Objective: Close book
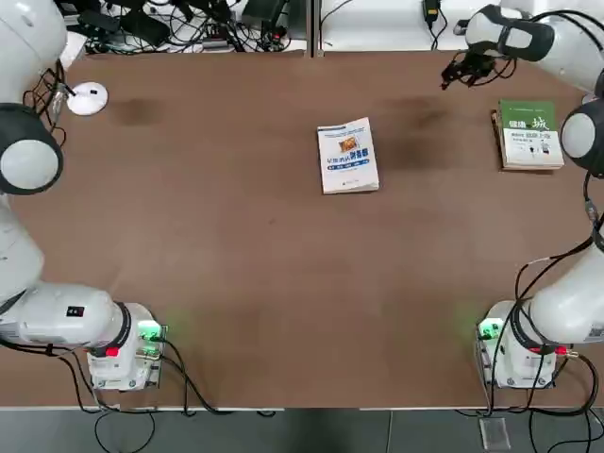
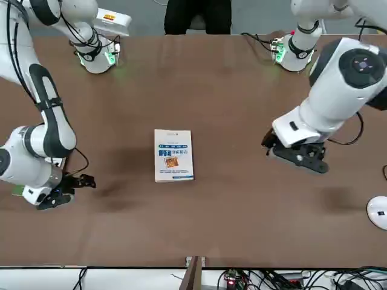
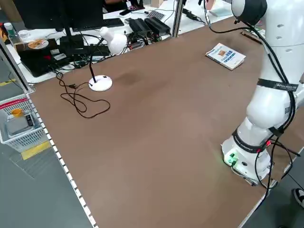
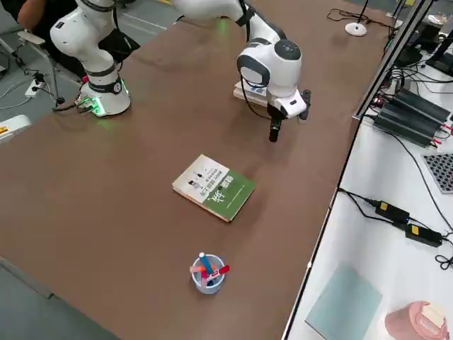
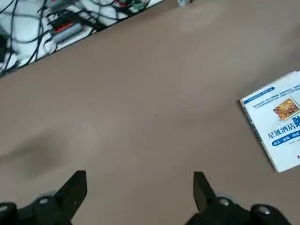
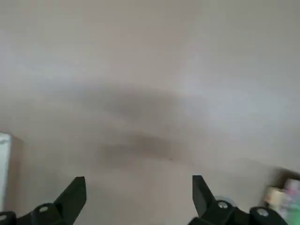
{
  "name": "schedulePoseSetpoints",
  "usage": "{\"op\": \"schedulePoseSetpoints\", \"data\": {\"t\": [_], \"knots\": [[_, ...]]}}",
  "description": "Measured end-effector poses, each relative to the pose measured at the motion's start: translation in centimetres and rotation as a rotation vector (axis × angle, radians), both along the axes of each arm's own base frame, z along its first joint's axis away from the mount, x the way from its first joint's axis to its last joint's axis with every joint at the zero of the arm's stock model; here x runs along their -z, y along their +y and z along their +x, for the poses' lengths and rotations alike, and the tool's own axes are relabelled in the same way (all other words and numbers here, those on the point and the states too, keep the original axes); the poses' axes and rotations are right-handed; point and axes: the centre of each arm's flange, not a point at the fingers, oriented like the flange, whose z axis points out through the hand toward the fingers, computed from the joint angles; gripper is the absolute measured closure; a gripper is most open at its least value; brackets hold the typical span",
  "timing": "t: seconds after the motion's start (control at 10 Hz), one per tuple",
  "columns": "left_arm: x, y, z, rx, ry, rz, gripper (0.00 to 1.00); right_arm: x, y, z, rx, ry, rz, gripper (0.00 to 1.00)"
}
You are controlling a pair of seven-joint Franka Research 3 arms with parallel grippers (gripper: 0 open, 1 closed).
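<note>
The book (image 1: 347,156) lies shut and flat in the middle of the table, its white cover with the blue band and small orange picture facing up (image 2: 173,154). It also shows in the left side view (image 3: 225,55). My right gripper (image 1: 460,73) hangs near the far right of the table, well off from the book. Its fingers stand open over bare wood (image 6: 138,197), holding nothing. My left gripper (image 2: 297,156) hovers over the table's left half, open and empty (image 5: 139,192), and the book (image 5: 276,122) lies off to one side of it.
A green-and-white book (image 1: 528,134) lies at the far right, close to the right gripper. A white round lamp base (image 1: 87,98) sits at the far left corner. A cup of pens (image 4: 207,273) stands beyond the green book. A person (image 2: 198,16) stands behind the arms' bases.
</note>
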Motion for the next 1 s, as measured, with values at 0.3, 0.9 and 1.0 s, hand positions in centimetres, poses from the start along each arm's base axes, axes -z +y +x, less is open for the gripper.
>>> {"op": "schedulePoseSetpoints", "data": {"t": [0.3, 0.9, 1.0], "knots": [[-0.9, 3.0, -0.3, -0.049, 0.055, 0.010, 0.00, -3.5, -2.3, 0.6, -0.035, 0.033, -0.082, 0.00], [-2.8, 8.8, -2.0, -0.124, 0.102, 0.070, 0.00, -19.1, -1.8, -1.9, 0.116, 0.033, -0.084, 0.00], [-3.2, 9.9, -2.7, -0.139, 0.111, 0.065, 0.00, -21.5, -0.9, -3.2, 0.156, 0.042, -0.085, 0.00]]}}
